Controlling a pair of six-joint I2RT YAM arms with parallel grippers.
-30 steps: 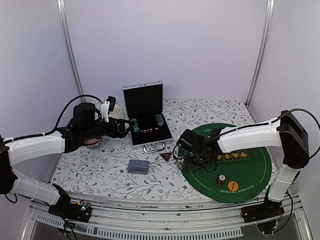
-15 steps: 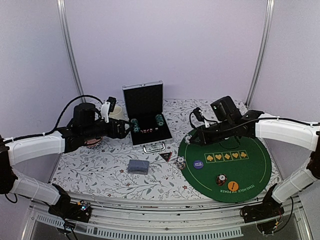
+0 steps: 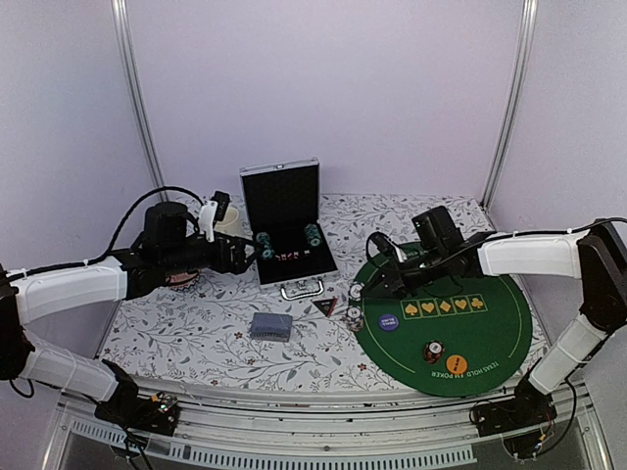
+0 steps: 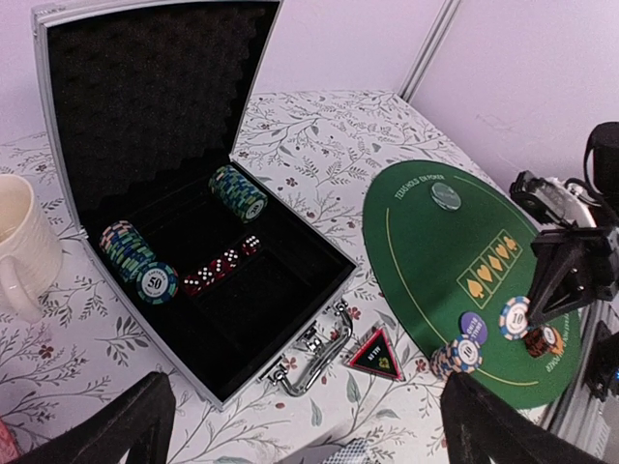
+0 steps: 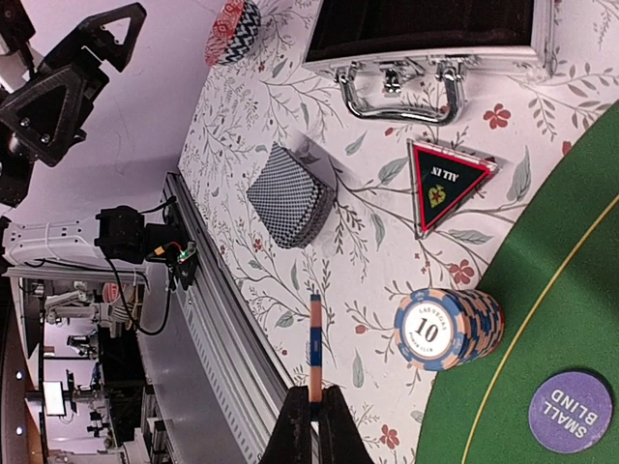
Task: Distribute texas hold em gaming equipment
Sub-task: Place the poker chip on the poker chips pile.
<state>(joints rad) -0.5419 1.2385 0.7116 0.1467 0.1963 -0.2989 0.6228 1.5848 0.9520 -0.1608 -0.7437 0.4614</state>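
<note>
While the left fingers (image 4: 106,430) hang spread wide near the open case (image 4: 155,87), gripping nothing, the right fingers (image 5: 337,430) are clenched on a single chip (image 5: 314,338), held edge-on over the bench (image 5: 251,116). A chip stack (image 5: 447,329) stands at the edge of the green mat (image 5: 542,290). The triangular marker (image 5: 447,184) and card deck (image 5: 290,208) lie on the bench beyond it. The purple disc (image 5: 571,411) rests on the mat.

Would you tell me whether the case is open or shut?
Open: the case has its lid standing up, baring chips and red dice inside.
</note>
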